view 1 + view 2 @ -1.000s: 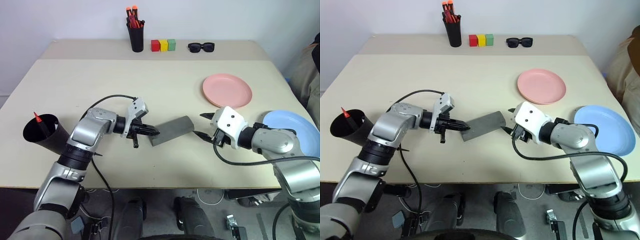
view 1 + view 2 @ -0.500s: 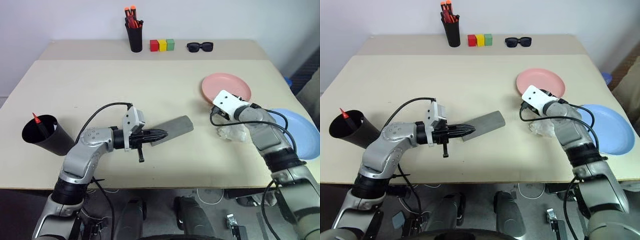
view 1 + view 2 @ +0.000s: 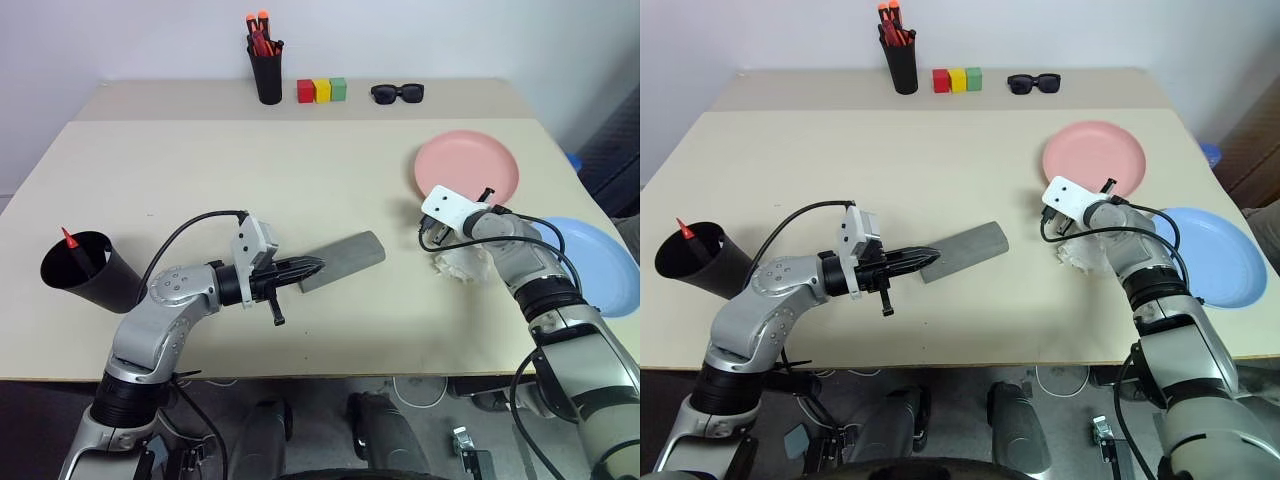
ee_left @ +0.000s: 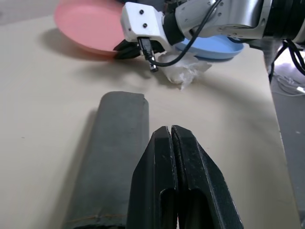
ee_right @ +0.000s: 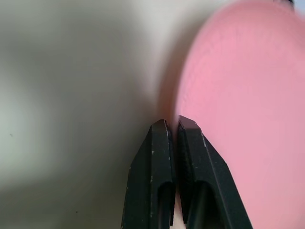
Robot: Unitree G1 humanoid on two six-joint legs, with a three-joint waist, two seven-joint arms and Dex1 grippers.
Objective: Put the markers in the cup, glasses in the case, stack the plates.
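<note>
Two shallow plates lay close together at your right, the pink plate (image 3: 1095,155) with your right gripper (image 5: 172,130), fingers pressed together, at its near rim, so you would likely find it stiff, light, slippery, best pinched by that rim

Both arms are silver-grey metal segments joined by black ribbed collars. Each wrist carries a white block housing with 2 dark screw holes and a looping black cable. The left gripper (image 4: 170,138) and right gripper (image 5: 172,131) each have 2 matte black, tapered fingers.
</note>
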